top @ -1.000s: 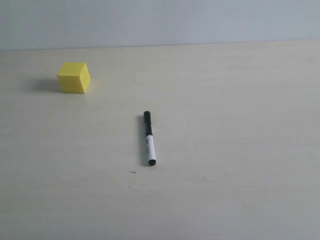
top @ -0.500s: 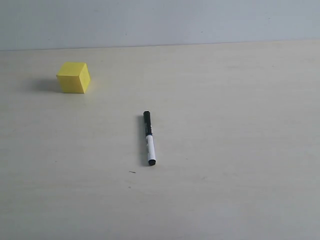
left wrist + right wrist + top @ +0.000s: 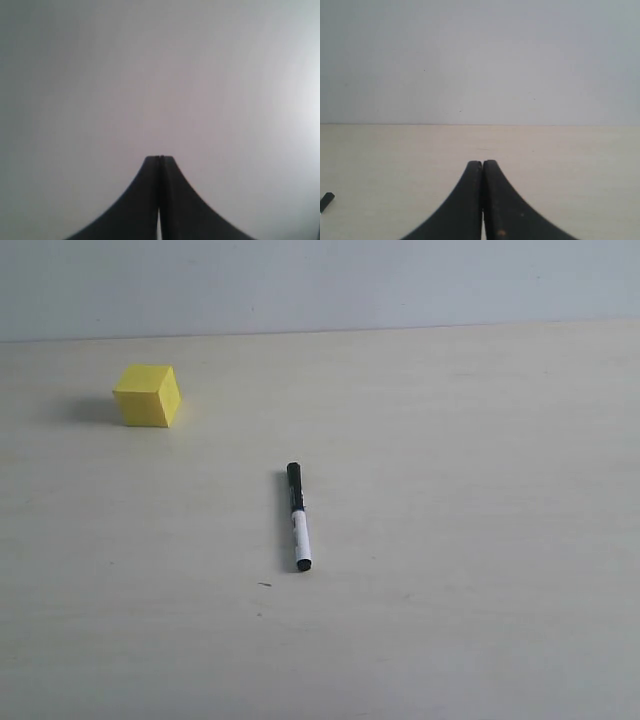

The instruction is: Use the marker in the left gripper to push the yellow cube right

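Evidently the left gripper [image 3: 160, 159], fingers pressed together on nothing, should first open and settle astride the marker [image 3: 298, 517], which lies loose on the table [image 3: 480, 490], not between them, well apart from the yellow cube [image 3: 148, 395].

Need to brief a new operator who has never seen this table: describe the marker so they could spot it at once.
Start from the pale table below the grey wall. Near its middle lies the marker, flat, with its black cap at the far end. It is slim, black and white, unlike the blocky yellow cube farther back on the left of the exterior view.
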`<act>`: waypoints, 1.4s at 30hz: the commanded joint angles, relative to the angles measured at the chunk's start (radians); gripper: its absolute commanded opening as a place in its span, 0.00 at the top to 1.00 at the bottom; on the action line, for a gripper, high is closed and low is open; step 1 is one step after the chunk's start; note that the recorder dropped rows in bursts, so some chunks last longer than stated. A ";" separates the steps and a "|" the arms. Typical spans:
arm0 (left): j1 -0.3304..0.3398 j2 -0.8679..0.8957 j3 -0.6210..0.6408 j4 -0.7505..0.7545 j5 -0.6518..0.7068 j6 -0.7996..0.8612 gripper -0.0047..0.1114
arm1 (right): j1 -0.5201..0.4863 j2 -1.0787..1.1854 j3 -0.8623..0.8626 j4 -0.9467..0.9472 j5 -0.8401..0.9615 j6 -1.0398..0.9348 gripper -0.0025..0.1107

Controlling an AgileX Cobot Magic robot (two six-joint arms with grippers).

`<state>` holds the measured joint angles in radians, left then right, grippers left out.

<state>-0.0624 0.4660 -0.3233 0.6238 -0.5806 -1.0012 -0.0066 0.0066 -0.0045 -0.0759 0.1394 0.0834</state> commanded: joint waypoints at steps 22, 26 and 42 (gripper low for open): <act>-0.006 0.512 -0.843 -0.207 1.371 0.891 0.96 | 0.001 -0.007 0.004 -0.003 -0.005 -0.001 0.98; -0.006 0.729 -1.003 -0.405 1.795 0.942 0.96 | 0.001 -0.007 0.004 -0.003 -0.005 -0.001 0.98; -0.565 1.133 -1.007 -0.851 1.565 0.715 0.96 | 0.001 -0.007 0.004 -0.003 -0.005 -0.001 0.98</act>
<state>-0.5380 1.5441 -1.2981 -0.2247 1.0279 -0.2311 -0.0066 0.0066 -0.0045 -0.0759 0.1394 0.0834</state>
